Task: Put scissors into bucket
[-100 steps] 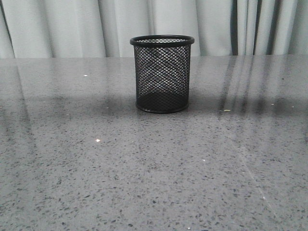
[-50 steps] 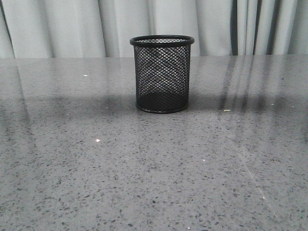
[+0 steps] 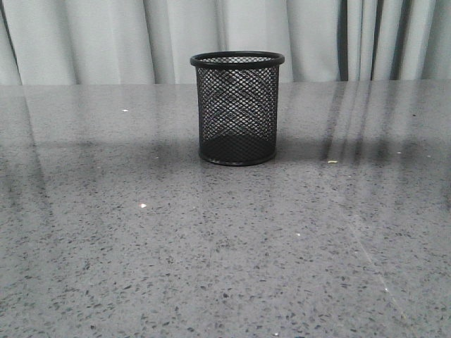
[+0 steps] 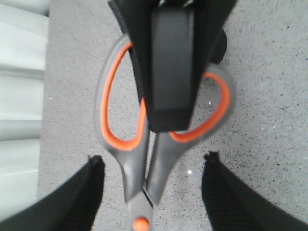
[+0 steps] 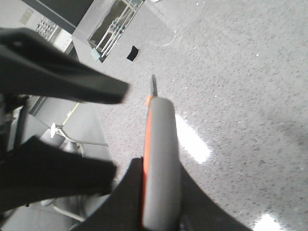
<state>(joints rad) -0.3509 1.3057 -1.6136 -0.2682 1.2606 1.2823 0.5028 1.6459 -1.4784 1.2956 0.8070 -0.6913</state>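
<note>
The bucket [image 3: 237,108], a black wire-mesh cup, stands upright and alone on the grey table in the front view; neither gripper nor the scissors show there. In the left wrist view the scissors [image 4: 139,154], grey handles lined orange with an orange pivot dot, hang above the table, held at the loops by my right gripper [image 4: 171,62]. My left gripper [image 4: 153,161] is open, its fingers on either side of the scissors near the pivot, not touching. In the right wrist view my right gripper [image 5: 161,197] is shut on the scissors' handle [image 5: 161,159].
Pale curtains [image 3: 106,39] hang behind the speckled table [image 3: 211,267]. In the right wrist view the left gripper's dark fingers [image 5: 62,79] are beside the scissors, and the table edge with a metal frame [image 5: 110,29] lies beyond.
</note>
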